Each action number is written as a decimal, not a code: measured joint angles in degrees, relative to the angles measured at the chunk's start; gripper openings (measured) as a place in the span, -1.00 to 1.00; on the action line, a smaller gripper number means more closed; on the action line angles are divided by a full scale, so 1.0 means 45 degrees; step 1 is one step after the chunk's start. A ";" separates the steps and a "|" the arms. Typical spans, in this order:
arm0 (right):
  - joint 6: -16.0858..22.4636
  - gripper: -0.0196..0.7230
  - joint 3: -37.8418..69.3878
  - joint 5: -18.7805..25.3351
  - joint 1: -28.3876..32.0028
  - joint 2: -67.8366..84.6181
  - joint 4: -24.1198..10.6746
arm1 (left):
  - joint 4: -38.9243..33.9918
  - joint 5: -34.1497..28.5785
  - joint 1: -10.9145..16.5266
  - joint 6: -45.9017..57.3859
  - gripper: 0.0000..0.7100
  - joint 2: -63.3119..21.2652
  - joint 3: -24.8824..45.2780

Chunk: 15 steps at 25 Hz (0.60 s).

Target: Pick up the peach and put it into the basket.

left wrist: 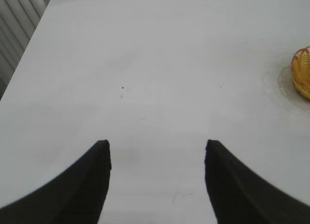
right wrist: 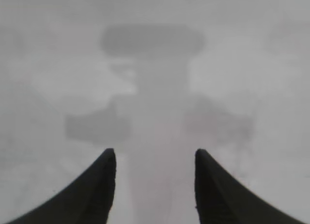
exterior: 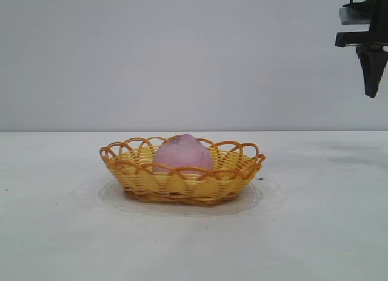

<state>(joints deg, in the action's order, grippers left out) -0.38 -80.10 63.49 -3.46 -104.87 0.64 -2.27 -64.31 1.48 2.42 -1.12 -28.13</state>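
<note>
The pale pink peach (exterior: 182, 155) lies inside the yellow-orange wicker basket (exterior: 182, 184) at the table's middle. My right gripper (exterior: 371, 87) hangs high at the upper right, well away from the basket; in the right wrist view it (right wrist: 155, 154) is open and empty over bare table, with its own shadow below. My left gripper (left wrist: 157, 145) is open and empty over bare table; it does not show in the exterior view. An edge of the basket (left wrist: 301, 71) shows far off in the left wrist view.
The white table (exterior: 315, 232) runs wide on both sides of the basket. A plain grey wall stands behind. The table's edge and a ribbed surface (left wrist: 14, 30) show in the left wrist view.
</note>
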 joint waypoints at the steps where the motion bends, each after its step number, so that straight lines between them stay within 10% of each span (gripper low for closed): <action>1: 0.0000 -0.09 0.0929 0.0000 0.0000 0.0584 0.0000 | 0.0000 0.0000 0.0000 0.0000 0.18 0.0000 0.0000; 15: 0.0335 -0.09 1.0235 -0.0646 0.0000 0.8198 0.0040 | 0.0000 0.0000 0.0000 0.0000 0.18 0.0000 0.0000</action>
<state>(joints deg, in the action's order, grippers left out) 1.12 -34.04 60.59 -3.46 -67.98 0.82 -2.27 -64.31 1.48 2.42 -1.12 -28.13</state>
